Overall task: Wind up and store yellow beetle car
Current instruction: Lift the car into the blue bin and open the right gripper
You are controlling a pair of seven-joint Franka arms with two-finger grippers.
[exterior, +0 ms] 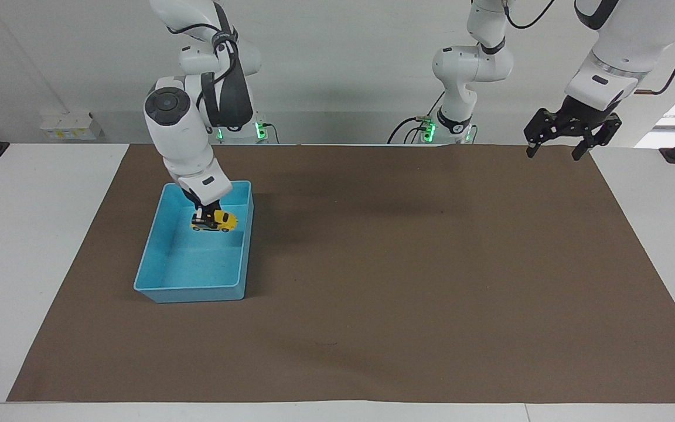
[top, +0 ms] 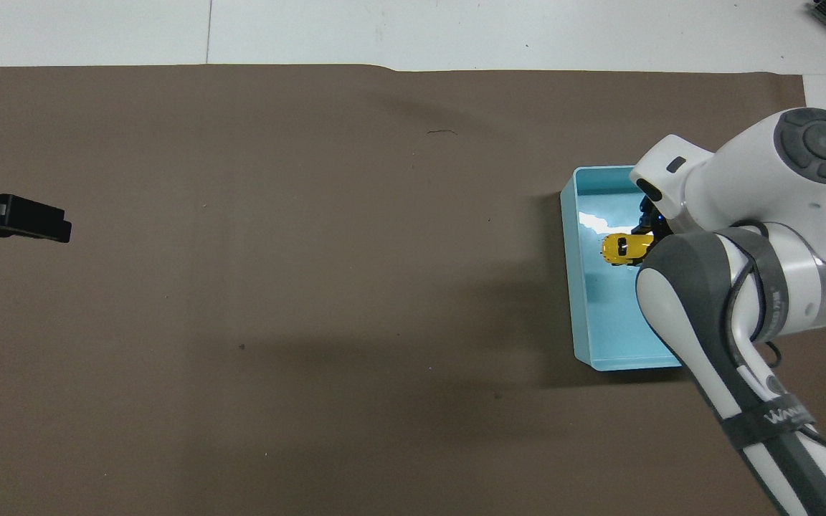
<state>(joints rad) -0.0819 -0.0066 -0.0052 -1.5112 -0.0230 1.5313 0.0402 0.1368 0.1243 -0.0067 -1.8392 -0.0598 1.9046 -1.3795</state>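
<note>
While I am holding the yellow beetle car (exterior: 215, 221) over the inside of the blue tray (exterior: 156, 247), I am judging myself to be in the storing step; whether the winding is done I cannot tell from here. My right jaws (exterior: 204, 214) are clamped together on the car, gripping it across its body from above, and the car is hanging well above the tray floor, roughly over the middle of the tray. It is not resting on the floor as far as I can tell.

My left jaws (exterior: 558, 139) are standing apart and holding nothing, waiting up in the air over the corner of the brown mat (exterior: 408, 281) at the left arm's end of the bench (exterior: 33, 234).

What I am expecting next, as a judgement only, is a lowering until the wheels are meeting the tray floor, then a parting of my right jaws and a straight lift clear of the tray wall. If the spring is wound, the car may be rolling off on release, so the walls need to be catching it.

The car's long axis is running roughly along the bench's length, across the tray's shorter width, and lying close to level. One end is pointing toward the left arm's end of the bench; which end is the nose I cannot tell.
</note>
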